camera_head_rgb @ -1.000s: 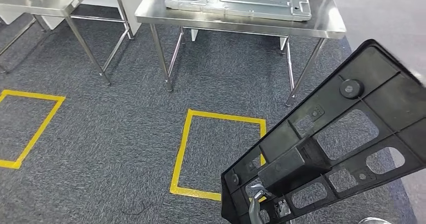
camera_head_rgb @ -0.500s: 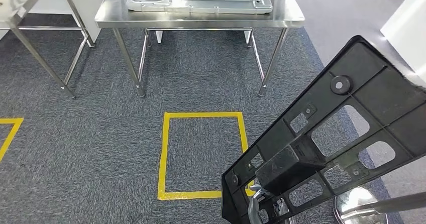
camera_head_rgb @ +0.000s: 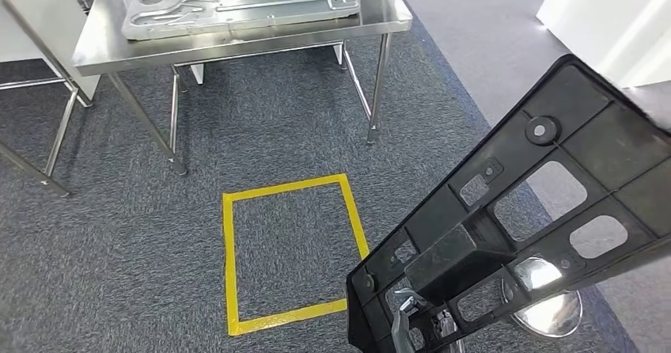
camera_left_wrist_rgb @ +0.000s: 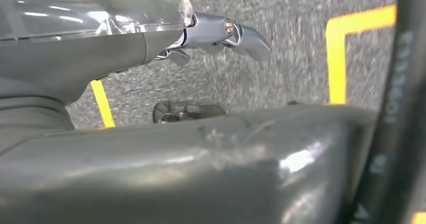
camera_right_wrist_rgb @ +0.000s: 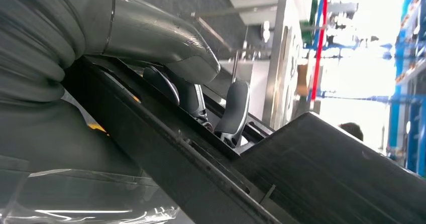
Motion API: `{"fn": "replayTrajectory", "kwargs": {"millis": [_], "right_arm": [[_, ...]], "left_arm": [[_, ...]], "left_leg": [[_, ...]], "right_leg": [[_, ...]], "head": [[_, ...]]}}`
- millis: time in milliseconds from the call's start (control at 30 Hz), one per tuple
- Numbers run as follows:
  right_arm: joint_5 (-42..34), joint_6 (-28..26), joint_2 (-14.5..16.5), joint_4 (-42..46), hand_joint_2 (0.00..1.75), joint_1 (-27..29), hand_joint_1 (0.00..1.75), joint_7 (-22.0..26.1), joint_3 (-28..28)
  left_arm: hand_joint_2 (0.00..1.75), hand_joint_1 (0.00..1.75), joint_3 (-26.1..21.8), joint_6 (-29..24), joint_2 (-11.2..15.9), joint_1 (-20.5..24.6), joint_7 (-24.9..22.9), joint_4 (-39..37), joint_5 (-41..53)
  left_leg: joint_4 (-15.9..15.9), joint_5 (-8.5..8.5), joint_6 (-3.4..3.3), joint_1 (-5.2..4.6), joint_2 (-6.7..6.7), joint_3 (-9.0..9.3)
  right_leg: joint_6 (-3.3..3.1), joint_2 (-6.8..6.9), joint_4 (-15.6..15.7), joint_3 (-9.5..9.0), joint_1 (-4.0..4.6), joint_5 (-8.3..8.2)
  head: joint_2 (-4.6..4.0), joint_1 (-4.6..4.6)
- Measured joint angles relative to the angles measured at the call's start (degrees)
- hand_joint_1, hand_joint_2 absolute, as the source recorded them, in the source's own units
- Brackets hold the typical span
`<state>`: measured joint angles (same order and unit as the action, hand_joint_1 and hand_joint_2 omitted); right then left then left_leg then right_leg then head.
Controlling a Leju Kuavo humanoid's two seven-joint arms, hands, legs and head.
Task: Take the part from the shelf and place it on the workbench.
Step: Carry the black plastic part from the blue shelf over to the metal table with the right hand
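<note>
Head view: the part [camera_head_rgb: 546,203] is a flat black plastic panel w/ raised ribs, several rectangular and rounded cutouts, a round boss w/ a centre hole near its upper end and a solid block near its lower end. It is held tilted in the air over the carpet floor [camera_head_rgb: 119,250], lower right of the picture, well apart from the steel worktop [camera_head_rgb: 237,43] at the top. A grey metal plate [camera_head_rgb: 237,1] lies on that worktop, close to its front edge. A yellow tape square [camera_head_rgb: 289,250] marks the floor. A shiny round base [camera_head_rgb: 546,301] shows through the part's cutouts. No readable writing.

Left wrist view: left hand [camera_left_wrist_rgb: 221,35] over the carpet, fingers partly curled, holding nothing.

Right wrist view: right hand [camera_right_wrist_rgb: 191,83] grips the part [camera_right_wrist_rgb: 321,169], thumb over one side, dark fingers [camera_right_wrist_rgb: 236,108] hooked through an opening.
</note>
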<state>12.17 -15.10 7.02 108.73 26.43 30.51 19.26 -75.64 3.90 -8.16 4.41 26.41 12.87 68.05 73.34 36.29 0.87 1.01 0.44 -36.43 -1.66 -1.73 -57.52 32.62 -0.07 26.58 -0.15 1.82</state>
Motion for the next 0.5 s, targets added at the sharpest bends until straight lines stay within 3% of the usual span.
{"fn": "replayTrajectory", "kwargs": {"millis": [67, 133, 167, 267, 333, 433, 467, 500], "right_arm": [[0.33, -0.44, 0.0, -0.09, 1.75, 0.04, 1.75, 0.0, 0.0], [0.63, -0.6, 0.0, -0.13, 1.75, 0.03, 1.75, -0.04, 0.02], [0.75, -0.61, 0.0, -0.15, 1.75, 0.04, 1.75, -0.08, 0.06], [0.85, -0.76, 0.0, -0.28, 1.75, 0.09, 1.75, -0.26, 0.19], [0.83, -1.03, 0.0, -0.34, 1.75, 0.07, 1.75, -0.43, 0.23], [0.72, -1.42, -0.01, -0.6, 1.75, -0.02, 1.75, -1.13, 0.27], [1.05, -1.62, -0.03, -0.79, 1.75, 0.0, 1.75, -1.64, 0.33], [1.6, -1.93, -0.06, -1.01, 1.75, 0.01, 1.75, -2.21, 0.43]], "left_arm": [[0.0, 0.0, 0.01, 0.02, 0.03, -0.02, 0.01, 0.0, 0.15], [0.0, 0.0, 0.01, 0.04, 0.1, 0.13, 0.02, 0.0, 0.26], [0.0, 0.0, 0.01, 0.05, 0.13, 0.18, 0.03, 0.0, 0.28], [0.0, 0.0, 0.01, 0.05, 0.08, 0.16, 0.01, 0.0, 0.32], [0.0, 0.0, 0.0, 0.03, -0.01, 0.13, 0.01, 0.0, 0.34], [0.0, 0.0, -0.01, 0.01, 0.02, 0.0, -0.01, 0.0, 0.36], [0.0, 0.0, -0.01, -0.01, 0.05, -0.09, -0.04, 0.0, 0.37], [0.0, 0.0, -0.01, -0.03, 0.08, -0.18, -0.08, 0.0, 0.38]], "left_leg": [[-5.45, -4.47, -0.12, 0.01, -0.1, 1.64], [-11.73, -7.07, -0.63, -0.18, -0.47, 4.09], [-13.34, -7.28, -0.99, -0.3, -0.63, 4.72], [-14.28, -7.05, -2.2, -0.32, -0.62, 5.24], [-14.6, -7.09, -2.82, -0.02, -0.45, 6.01], [-14.72, -6.7, -3.1, 0.1, -0.25, 6.58], [-14.71, -6.49, -3.04, 0.11, -0.26, 6.76], [-14.71, -6.27, -2.92, 0.14, -0.38, 7.05]], "right_leg": [[0.14, -0.9, -0.54, -0.3, 0.02, 0.6], [0.66, -1.35, -1.15, -0.47, 0.15, 1.41], [0.98, -1.46, -1.29, -0.5, 0.2, 1.71], [2.04, -1.45, -2.07, -0.52, 0.25, 1.45], [2.66, -0.54, -4.29, 0.29, 0.22, 2.42], [3.58, 0.97, -13.51, 5.73, -0.29, 6.85], [3.79, 1.14, -16.11, 7.63, -0.55, 7.58], [3.96, 1.24, -16.92, 8.64, -0.77, 7.21]], "head": [[0.0, 0.01], [0.0, 0.01], [0.0, 0.0], [0.0, 0.0], [0.0, -0.01], [0.0, -0.01], [0.0, -0.02], [0.0, -0.01]]}}
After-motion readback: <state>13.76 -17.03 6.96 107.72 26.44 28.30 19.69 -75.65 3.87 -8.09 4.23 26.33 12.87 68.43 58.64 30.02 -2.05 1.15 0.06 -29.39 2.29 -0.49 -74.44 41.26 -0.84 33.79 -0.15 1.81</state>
